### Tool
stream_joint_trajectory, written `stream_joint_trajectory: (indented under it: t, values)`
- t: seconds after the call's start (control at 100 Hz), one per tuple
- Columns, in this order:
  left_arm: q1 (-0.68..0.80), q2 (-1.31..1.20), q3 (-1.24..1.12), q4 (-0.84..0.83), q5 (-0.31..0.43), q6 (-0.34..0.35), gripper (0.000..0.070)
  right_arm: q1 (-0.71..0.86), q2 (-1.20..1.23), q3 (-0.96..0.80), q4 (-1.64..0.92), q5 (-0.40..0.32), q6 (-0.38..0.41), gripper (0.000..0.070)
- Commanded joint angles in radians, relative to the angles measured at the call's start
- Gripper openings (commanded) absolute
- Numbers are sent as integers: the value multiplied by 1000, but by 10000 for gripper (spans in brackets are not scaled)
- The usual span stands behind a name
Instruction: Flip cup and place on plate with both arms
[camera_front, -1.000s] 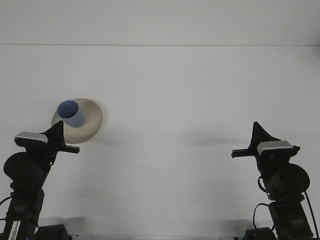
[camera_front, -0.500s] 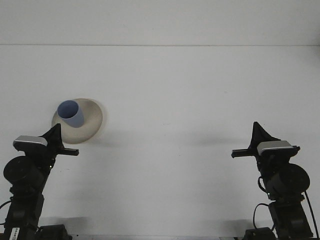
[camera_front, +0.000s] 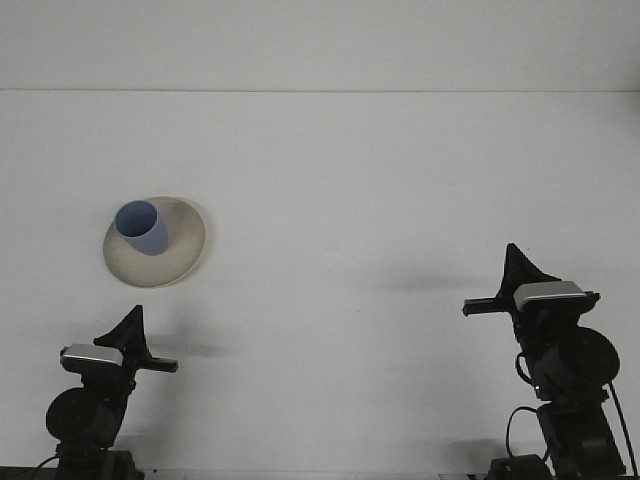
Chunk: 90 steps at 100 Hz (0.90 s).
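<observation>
Cup (camera_front: 141, 228): you see it standing upright, mouth up, on the left part of the plate (camera_front: 180, 255). It is blue, and nothing touches it.

Plate: it lies far left on the table (camera_front: 380, 180), flat, with the cup on it and bare rim showing to the right and near side.

Left gripper (camera_front: 128, 335): a second ago it sat right at the plate's near edge; now you find it pulled back near and down, well apart from the plate. It carries nothing. Whether its fingers are spread or pressed together you cannot tell from this view.

Right gripper (camera_front: 515, 270): it has not moved across the three pictures. It waits at the near right, well apart from cup and plate, with nothing in it. You cannot tell how its fingers stand either.

Change: only the left arm has shifted; cup and plate have kept their places.

Meaning: the cup looks already flipped and set down, and the left arm's retreat reads as a return to rest. You may judge the task done or all but done.

Watch: the cup stands off-centre toward the plate's left rim; it looks steady, but you should check that before you call it finished.
</observation>
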<state>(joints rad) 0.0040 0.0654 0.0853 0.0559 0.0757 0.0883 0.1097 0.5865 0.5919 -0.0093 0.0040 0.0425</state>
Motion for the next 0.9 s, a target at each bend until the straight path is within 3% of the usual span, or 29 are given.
stream_joint_trajectory:
  t: [0.0, 0.27, 0.89]
  values:
    - [0, -26, -13, 13, -6, -26, 16, -1, 3, 3, 13, 4, 10, 0]
    - [-2, -63, -72, 54, -7, -67, 16, -1, 3, 3, 16, 4, 10, 0]
    - [-4, -61, -71, 57, -6, -74, 16, -1, 3, 3, 17, 4, 10, 0]
